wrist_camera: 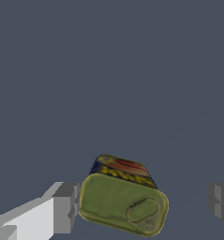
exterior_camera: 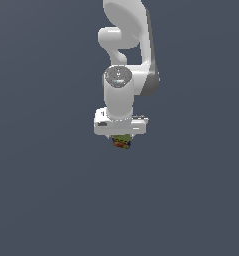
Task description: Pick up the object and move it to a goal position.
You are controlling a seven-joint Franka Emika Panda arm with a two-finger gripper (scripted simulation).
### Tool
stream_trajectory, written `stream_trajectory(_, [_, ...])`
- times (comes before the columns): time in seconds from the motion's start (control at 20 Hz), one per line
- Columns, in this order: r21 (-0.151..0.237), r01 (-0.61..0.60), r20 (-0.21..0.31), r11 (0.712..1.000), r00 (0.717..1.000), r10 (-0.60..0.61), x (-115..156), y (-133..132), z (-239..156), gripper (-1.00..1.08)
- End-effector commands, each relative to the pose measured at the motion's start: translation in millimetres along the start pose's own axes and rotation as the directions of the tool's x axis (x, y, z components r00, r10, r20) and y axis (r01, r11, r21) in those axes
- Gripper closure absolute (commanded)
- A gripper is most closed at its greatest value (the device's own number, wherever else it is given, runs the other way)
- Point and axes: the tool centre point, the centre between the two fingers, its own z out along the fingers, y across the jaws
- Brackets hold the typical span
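The object is a small olive-green tin with a pull-tab lid and a red, yellow and dark blue side. In the wrist view it lies tilted between the two grey fingers of my gripper. One finger stands right beside the tin. The other finger is well apart from it, so the gripper is open around the object. In the exterior view the object peeks out just under the white hand of the gripper, whose fingers are mostly hidden there.
A plain dark grey-blue surface fills both views. The white arm rises straight up behind the hand.
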Motion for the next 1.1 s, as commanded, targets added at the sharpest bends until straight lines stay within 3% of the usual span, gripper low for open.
stream_trajectory(0.0, [0.000, 0.000, 0.000, 1.000, 1.000, 0.000, 0.0, 0.0, 0.0, -0.92])
stream_trajectory(0.5, [0.025, -0.011, 0.000, 1.000, 1.000, 0.011, 2.7, 4.5, -5.7, -0.92])
stream_trajectory(1.05, [0.020, 0.056, -0.003, 0.998, 0.998, -0.056, 0.1, 4.3, -2.7, -0.92])
